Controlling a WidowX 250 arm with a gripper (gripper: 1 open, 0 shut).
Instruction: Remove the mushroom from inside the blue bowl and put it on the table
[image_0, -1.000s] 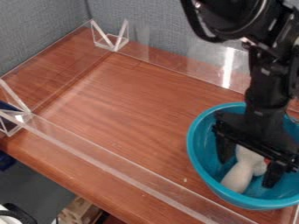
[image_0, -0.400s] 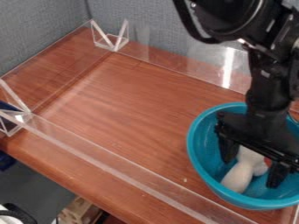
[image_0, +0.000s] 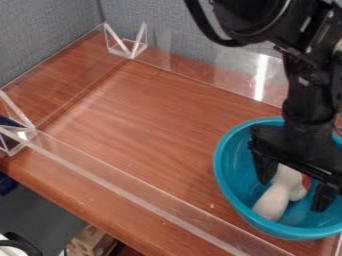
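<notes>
Open gripper (image_0: 293, 186) lowered into the bowl (image_0: 234, 160) over the mushroom (image_0: 281, 194).

Camera view: the black arm reaches down from the upper right, its gripper pointing almost straight down inside the teal-blue bowl at the desk's (image_0: 147, 110) right edge. The jaws stand spread wide, one finger (image_0: 262, 172) left of the mushroom and the other to its right, and they hold nothing. The mushroom lies on the bowl's floor between them, cream stem showing, cap partly hidden behind the gripper; whether a finger touches it cannot be told. Clear acrylic walls (image_0: 107, 170) edge the reddish-brown wood desk.
</notes>
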